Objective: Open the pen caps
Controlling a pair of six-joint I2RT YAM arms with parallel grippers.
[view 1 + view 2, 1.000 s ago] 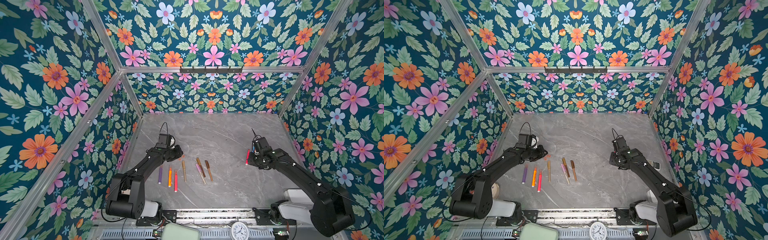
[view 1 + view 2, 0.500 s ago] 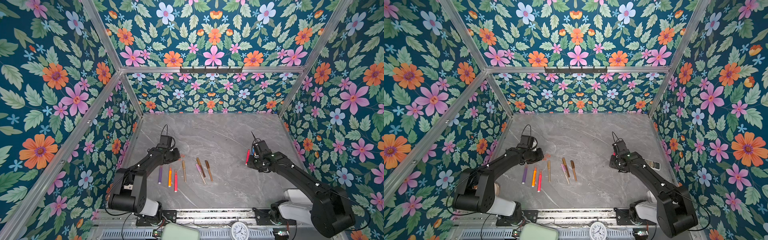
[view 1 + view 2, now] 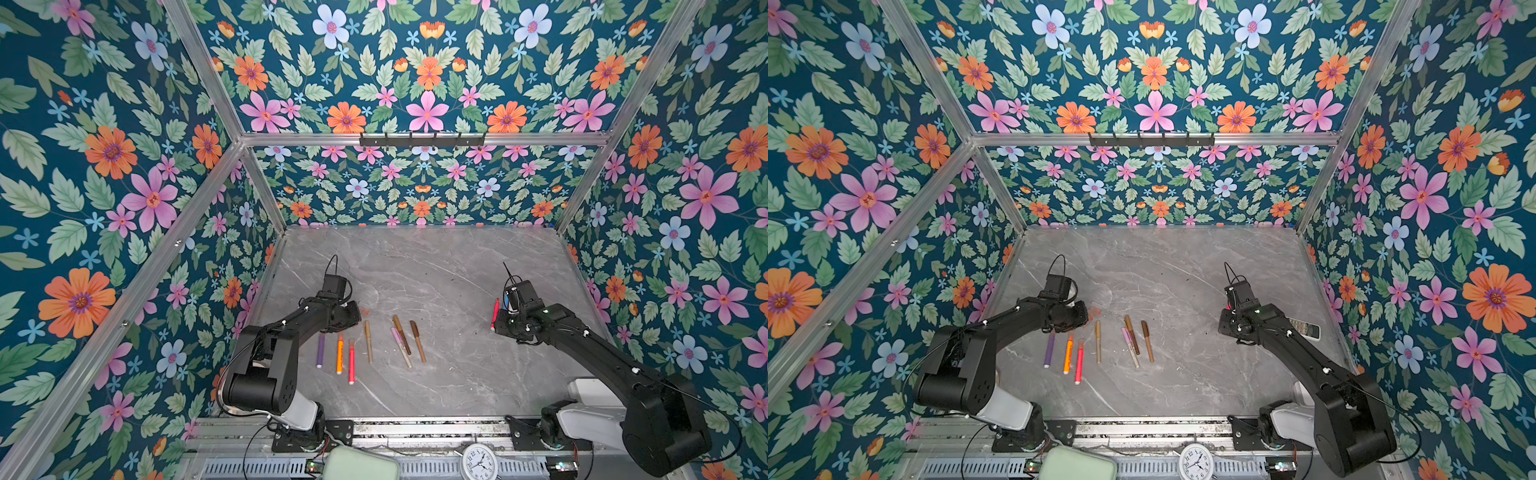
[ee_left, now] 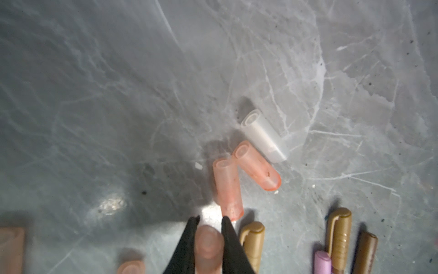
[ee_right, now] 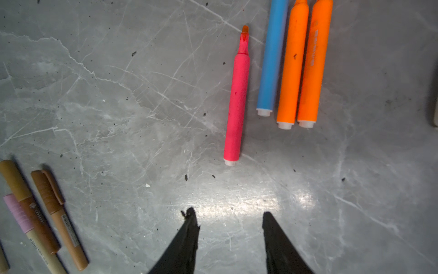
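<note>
**Left gripper**: the fingers stand a narrow gap apart and a pink cap fills that gap. Whether the pads clamp it or only flank it cannot be told. Just past the tips lie two orange-pink caps, touching at their open ends, with a clear cap beside them. In both top views these loose caps sit at 3 o'clock of the gripper and the pen row at 5 o'clock.

**Right gripper**: the jaws are about half open with nothing between them. An uncapped red-pink pen lies ahead of the tips, apart from them.

**Room:** bare marble table runs toward 12 o'clock up to the back wall. The side wall is near the left arm at 9 o'clock.

**Pose:** the left arm stretches low toward 2 o'clock, wrist pitched down. The right arm reaches toward 10 o'clock, wrist down.
</note>
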